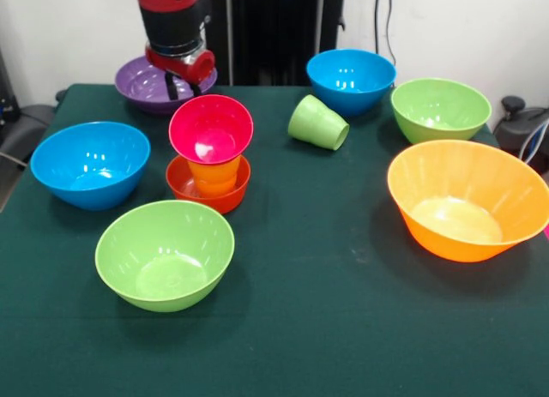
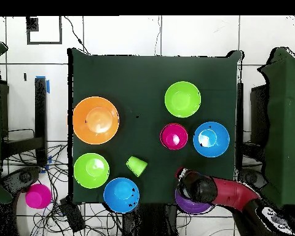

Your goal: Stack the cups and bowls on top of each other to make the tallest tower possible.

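The tower stands left of the table's middle: a small red-orange bowl (image 1: 208,189), an orange cup (image 1: 214,174) upright in it, and a magenta bowl (image 1: 211,129) on the cup, tilted toward the camera. From overhead only the magenta bowl (image 2: 174,136) shows. My gripper (image 1: 178,81) hangs just behind the tower, over the shallow purple bowl (image 1: 141,87). In the overhead view the gripper (image 2: 185,179) and arm cover most of the purple bowl (image 2: 188,205). The light green cup (image 1: 317,123) lies on its side, also visible overhead (image 2: 136,165).
Blue bowls (image 1: 90,164) (image 1: 351,80), light green bowls (image 1: 165,254) (image 1: 440,108) and the largest orange bowl (image 1: 467,200) stand round the table. Overhead, a magenta round thing (image 2: 37,196) lies off the table at the lower left.
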Action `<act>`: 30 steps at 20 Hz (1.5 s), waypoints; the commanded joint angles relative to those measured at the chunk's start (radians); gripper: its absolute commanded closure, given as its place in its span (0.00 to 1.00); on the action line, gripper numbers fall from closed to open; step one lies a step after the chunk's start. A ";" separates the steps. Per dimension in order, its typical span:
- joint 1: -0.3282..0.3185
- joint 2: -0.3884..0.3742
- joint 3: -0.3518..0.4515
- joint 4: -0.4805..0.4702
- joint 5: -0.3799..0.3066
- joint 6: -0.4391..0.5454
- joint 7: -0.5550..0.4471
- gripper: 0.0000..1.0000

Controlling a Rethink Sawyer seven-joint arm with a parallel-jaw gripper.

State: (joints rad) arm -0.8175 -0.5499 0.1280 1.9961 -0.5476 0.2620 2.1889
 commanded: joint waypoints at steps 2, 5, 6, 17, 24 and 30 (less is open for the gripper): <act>0.029 0.066 0.065 -0.086 -0.018 0.086 -0.046 0.00; 0.054 0.147 0.005 -0.101 -0.032 0.002 0.027 0.00; 0.059 0.172 -0.006 -0.111 -0.035 -0.022 0.041 0.00; 0.154 0.326 -0.093 -0.179 0.043 -0.152 0.157 0.00; 0.217 0.341 -0.154 -0.210 0.037 -0.233 0.143 1.00; 0.194 0.268 -0.150 -0.166 0.078 -0.182 0.126 1.00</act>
State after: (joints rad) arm -0.6229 -0.3843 -0.0914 1.9444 -0.5118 0.2110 2.1891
